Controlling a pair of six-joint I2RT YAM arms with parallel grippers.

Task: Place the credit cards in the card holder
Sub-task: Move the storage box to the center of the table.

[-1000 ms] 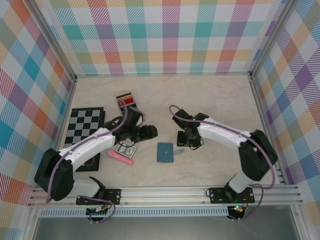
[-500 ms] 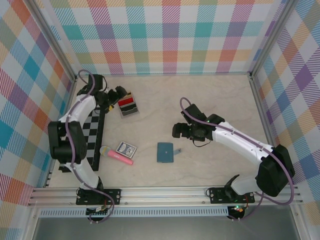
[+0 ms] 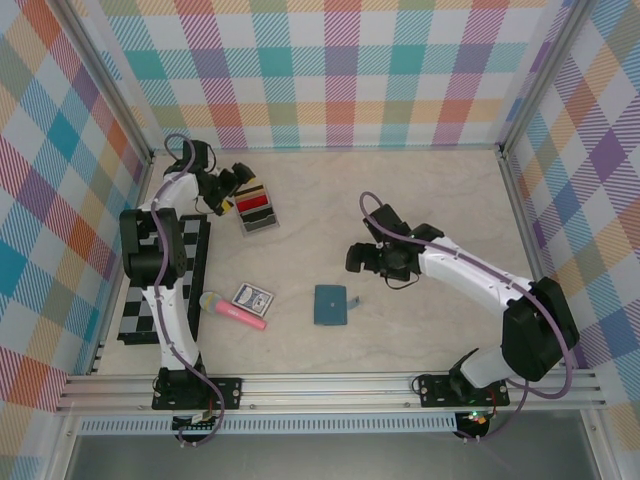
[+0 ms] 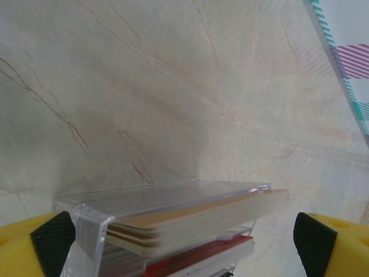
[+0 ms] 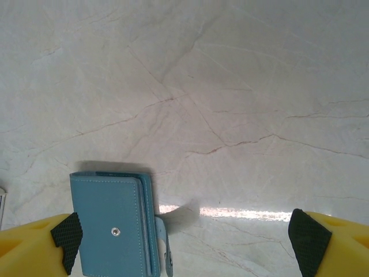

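The credit cards (image 3: 258, 208) stand in a tiered clear plastic rack at the back left of the table, red, black and tan. In the left wrist view the credit cards (image 4: 196, 222) show edge-on in the clear plastic rack, tan above red. My left gripper (image 3: 237, 189) is open at the rack's left end, and the rack sits between its yellow fingers (image 4: 34, 251). The teal card holder (image 3: 330, 305) lies folded shut in the middle of the table. My right gripper (image 3: 357, 258) hovers open behind and to the right of it. The card holder (image 5: 112, 228) lies beside that gripper's left finger.
A black-and-white chessboard (image 3: 165, 270) lies along the left side under the left arm. A blue-and-white playing-card box (image 3: 252, 297) and a pink stick (image 3: 238, 314) rest left of the card holder. Metal rails (image 3: 330, 385) and checked walls bound the table.
My left arm has swung from the table's middle to the back left, and its gripper now brackets the cards. My right gripper has drawn back from beside the card holder.
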